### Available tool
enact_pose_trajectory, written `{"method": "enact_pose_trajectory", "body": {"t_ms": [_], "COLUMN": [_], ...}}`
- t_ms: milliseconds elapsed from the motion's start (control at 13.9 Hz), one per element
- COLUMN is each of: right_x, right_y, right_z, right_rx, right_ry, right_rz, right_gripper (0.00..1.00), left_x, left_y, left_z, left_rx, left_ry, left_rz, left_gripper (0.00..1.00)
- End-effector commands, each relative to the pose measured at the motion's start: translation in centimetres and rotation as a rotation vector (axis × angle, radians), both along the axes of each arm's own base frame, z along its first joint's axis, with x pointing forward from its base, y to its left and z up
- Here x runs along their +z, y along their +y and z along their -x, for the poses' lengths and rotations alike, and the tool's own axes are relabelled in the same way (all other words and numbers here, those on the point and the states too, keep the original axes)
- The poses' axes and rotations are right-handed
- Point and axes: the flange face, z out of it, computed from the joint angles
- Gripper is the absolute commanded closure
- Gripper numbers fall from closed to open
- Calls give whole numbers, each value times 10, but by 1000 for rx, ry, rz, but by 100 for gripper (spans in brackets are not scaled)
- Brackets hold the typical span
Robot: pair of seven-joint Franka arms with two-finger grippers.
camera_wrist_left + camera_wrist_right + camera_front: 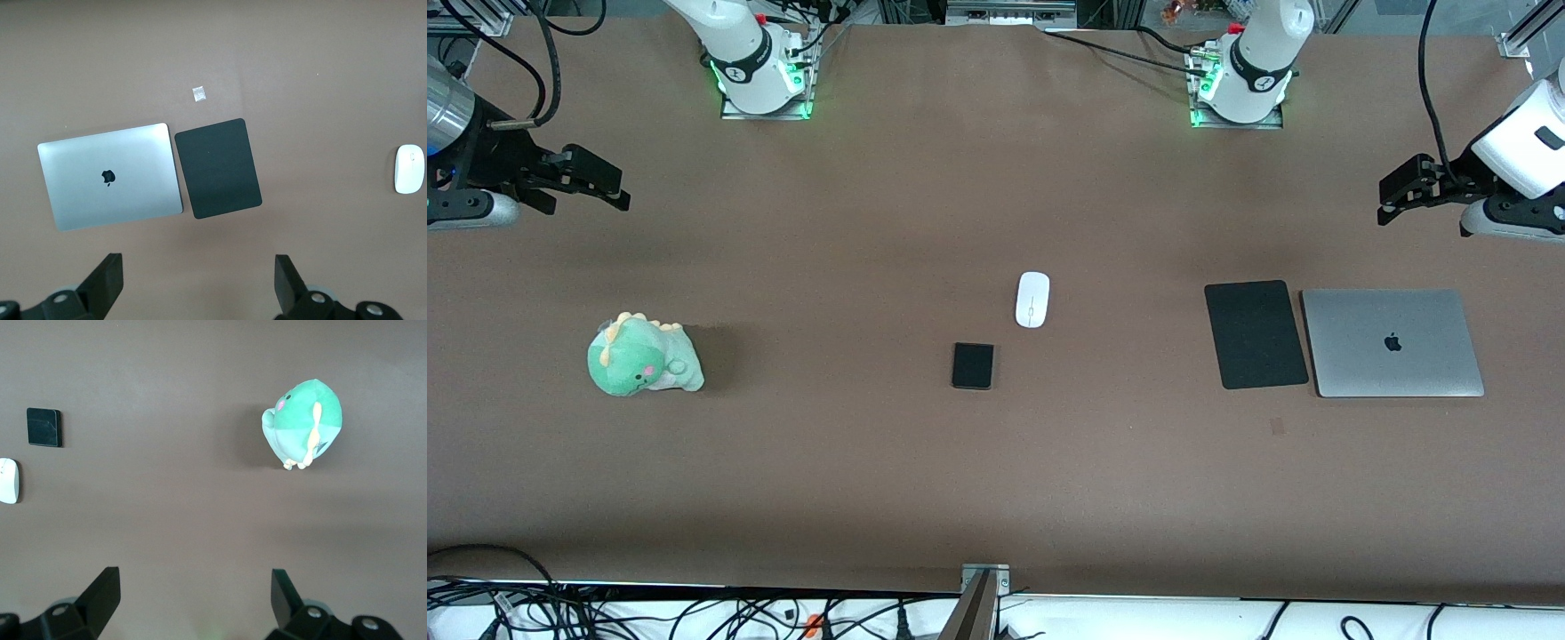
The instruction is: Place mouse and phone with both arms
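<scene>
The white oval mouse (1032, 300) lies on the brown table near its middle; it also shows in the left wrist view (409, 169) and the right wrist view (8, 481). The small black phone (973, 365) lies flat just nearer the front camera than the mouse, also in the right wrist view (44, 427). My left gripper (1392, 197) (198, 275) hangs open and empty over the table at the left arm's end, above bare table beside the laptop. My right gripper (609, 188) (195, 590) hangs open and empty over the right arm's end.
A black mouse pad (1256, 334) (218, 168) lies beside a closed silver laptop (1392, 342) (111, 175) toward the left arm's end. A green dinosaur plush (642, 356) (303, 423) sits toward the right arm's end. A small tape mark (1278, 426) lies nearer the front camera than the pad.
</scene>
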Motion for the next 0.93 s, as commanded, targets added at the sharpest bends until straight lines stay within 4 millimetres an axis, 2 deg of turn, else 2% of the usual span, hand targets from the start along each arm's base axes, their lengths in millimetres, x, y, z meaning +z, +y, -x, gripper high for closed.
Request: {"method": "enact_pose_trajectory", "body": {"t_ms": [0, 647, 719, 863], "right_x": [5, 4, 4, 4], "right_y": [-2, -3, -3, -2], "right_z": [4, 3, 3, 3], "right_rx": [10, 6, 6, 9], "right_ry": [-1, -5, -5, -4], "right_rz": [6, 7, 7, 7], "right_gripper": [0, 0, 0, 0], "left_x": [7, 3, -4, -11], "left_y": [-1, -3, -5, -28], "left_z": [4, 6, 3, 5], "left_rx": [-1, -3, -5, -47], "left_ry": [1, 32, 49, 78], "left_rz": [-8, -8, 3, 2], "left_gripper": [0, 0, 0, 0]}}
